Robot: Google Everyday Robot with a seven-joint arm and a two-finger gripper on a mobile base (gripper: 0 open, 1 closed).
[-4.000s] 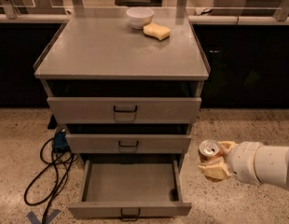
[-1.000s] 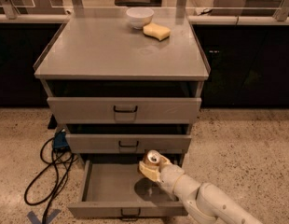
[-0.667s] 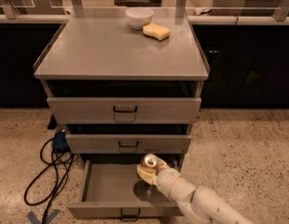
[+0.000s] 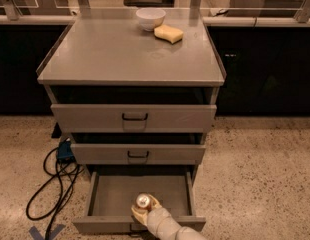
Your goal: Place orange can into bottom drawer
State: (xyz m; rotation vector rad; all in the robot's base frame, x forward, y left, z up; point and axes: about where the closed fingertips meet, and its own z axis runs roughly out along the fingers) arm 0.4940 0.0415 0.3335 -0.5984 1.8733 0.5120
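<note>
The wide, shallow grey metal bottom drawer (image 4: 109, 194) is pulled out, leaving its tray open from above. The cream two-finger gripper (image 4: 145, 210) reaches in over its front centre. Its jaws are clamped on the small orange-brown drink can (image 4: 143, 201), held upright and low inside the tray, probably for a gentle set-down.

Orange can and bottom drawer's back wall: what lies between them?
Only bare drawer floor, in the camera view. End effector holds the orange can at the front of the bottom drawer.
</note>
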